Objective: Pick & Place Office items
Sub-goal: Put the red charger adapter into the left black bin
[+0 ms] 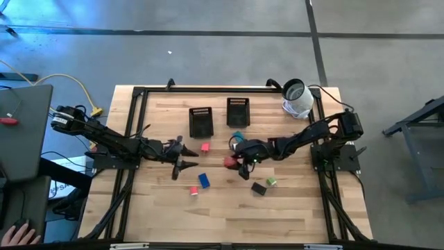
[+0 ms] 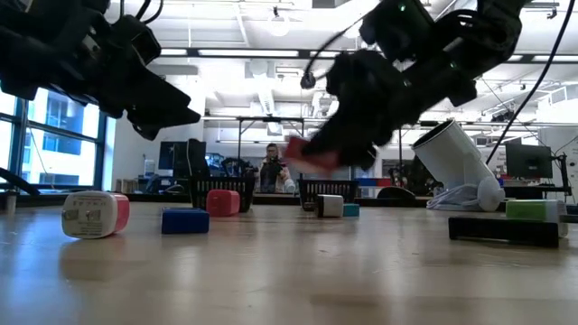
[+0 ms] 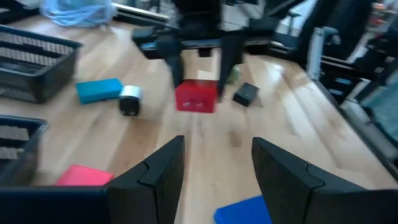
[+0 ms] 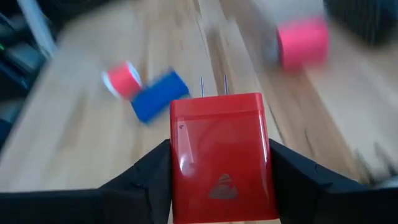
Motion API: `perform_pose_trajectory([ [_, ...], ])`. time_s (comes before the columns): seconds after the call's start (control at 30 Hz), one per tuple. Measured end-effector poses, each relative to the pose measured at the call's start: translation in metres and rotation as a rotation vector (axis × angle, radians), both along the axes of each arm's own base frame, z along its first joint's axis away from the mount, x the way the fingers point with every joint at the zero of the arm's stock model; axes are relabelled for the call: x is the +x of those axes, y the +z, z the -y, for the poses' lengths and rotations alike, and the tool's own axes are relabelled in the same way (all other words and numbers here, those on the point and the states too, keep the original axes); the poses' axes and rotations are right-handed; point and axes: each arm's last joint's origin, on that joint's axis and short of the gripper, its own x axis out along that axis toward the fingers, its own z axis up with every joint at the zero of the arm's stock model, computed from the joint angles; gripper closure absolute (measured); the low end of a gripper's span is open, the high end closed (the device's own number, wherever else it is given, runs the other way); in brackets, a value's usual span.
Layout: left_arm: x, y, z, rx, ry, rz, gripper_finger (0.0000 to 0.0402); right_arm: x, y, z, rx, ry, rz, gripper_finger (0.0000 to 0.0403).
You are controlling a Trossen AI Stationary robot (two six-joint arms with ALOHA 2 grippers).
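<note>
Above mid-worktop [image 1: 291, 208] the right gripper [image 4: 217, 180] has its fingers clamped on the red plug adapter [image 4: 219, 155], left gripper [image 3: 214, 171] open nearby: keep it level travelling to a mesh tray [image 1: 237, 111]

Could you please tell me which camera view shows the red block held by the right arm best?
The right wrist view: the red block fills it, clamped in the right end effector. Left wrist shows it distant, low view partly hidden, high view tiny.
</note>
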Motion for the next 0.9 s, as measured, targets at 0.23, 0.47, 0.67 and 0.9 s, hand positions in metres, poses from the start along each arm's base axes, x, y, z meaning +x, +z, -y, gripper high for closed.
perform_pose_trajectory([
  [0.23, 0.002, 0.003, -0.009, -0.001, 0.066, 0.033, 0.0220, 0.014, 0.021, 0.006, -0.034, -0.003, 0.139, 0.0207],
  [0.47, 0.011, 0.005, -0.013, 0.020, 0.057, 0.130, 0.0220, 0.031, 0.047, 0.008, -0.113, 0.020, 0.229, 0.0207],
  [0.67, 0.019, 0.000, -0.018, 0.011, 0.084, 0.208, 0.0220, 0.036, 0.056, 0.012, -0.149, 0.015, 0.272, 0.0207],
  [0.9, 0.025, -0.006, -0.019, 0.003, 0.094, 0.259, 0.0220, 0.037, 0.059, 0.015, -0.154, 0.005, 0.300, 0.0207],
])
